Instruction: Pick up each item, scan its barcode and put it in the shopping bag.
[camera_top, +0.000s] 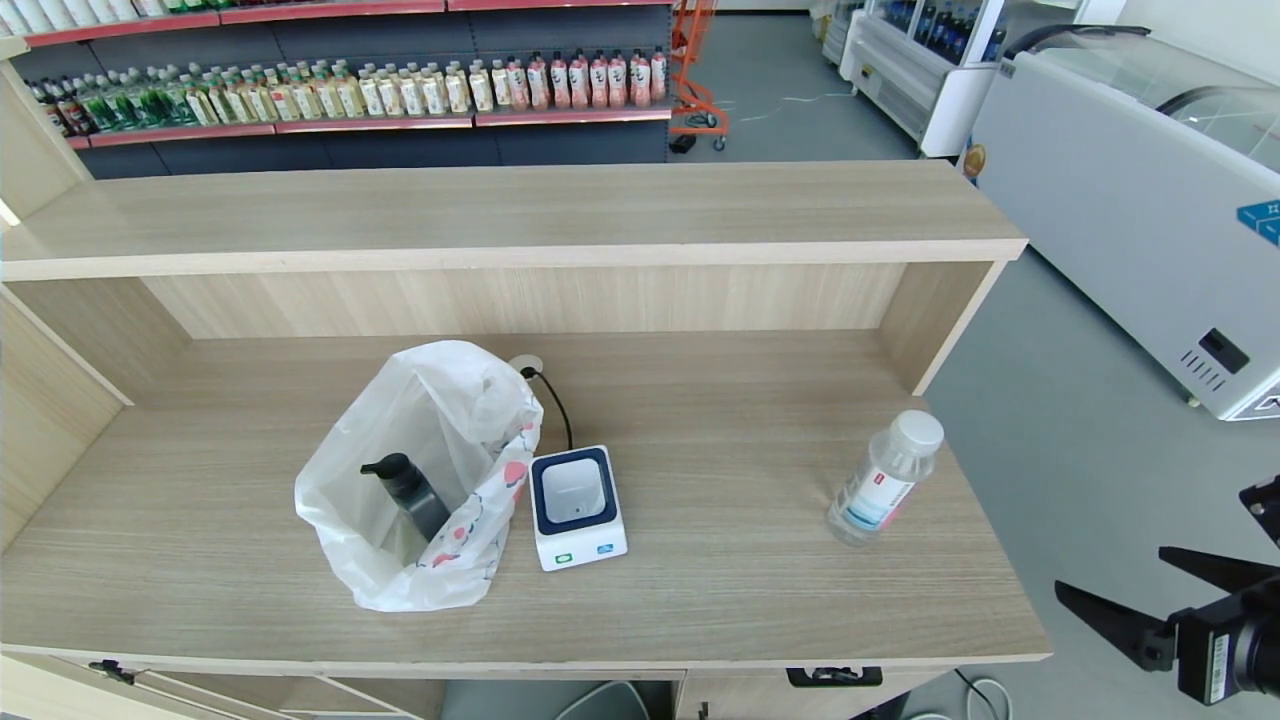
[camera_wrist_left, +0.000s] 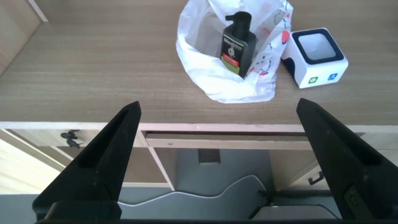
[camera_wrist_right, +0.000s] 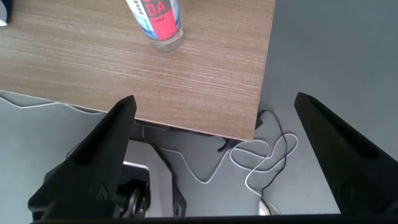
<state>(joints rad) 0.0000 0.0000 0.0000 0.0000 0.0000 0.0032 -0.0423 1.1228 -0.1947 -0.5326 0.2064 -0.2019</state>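
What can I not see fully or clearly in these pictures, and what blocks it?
Head view: lower part of the black plastic pump bottle, hidden by the wall of the white plastic shopping bag.
Right wrist view: cap of the clear plastic water bottle, cut off by the picture's edge.
Left wrist view: the bag's bottom, under its folds.

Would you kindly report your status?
Left end effector and right end effector open, empty. Pump bottle in shopping bag; water bottle on counter. Scanner beside bag.

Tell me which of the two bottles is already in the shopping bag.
The dark pump bottle, inside the white shopping bag. The clear white-capped bottle stands on the open counter instead.
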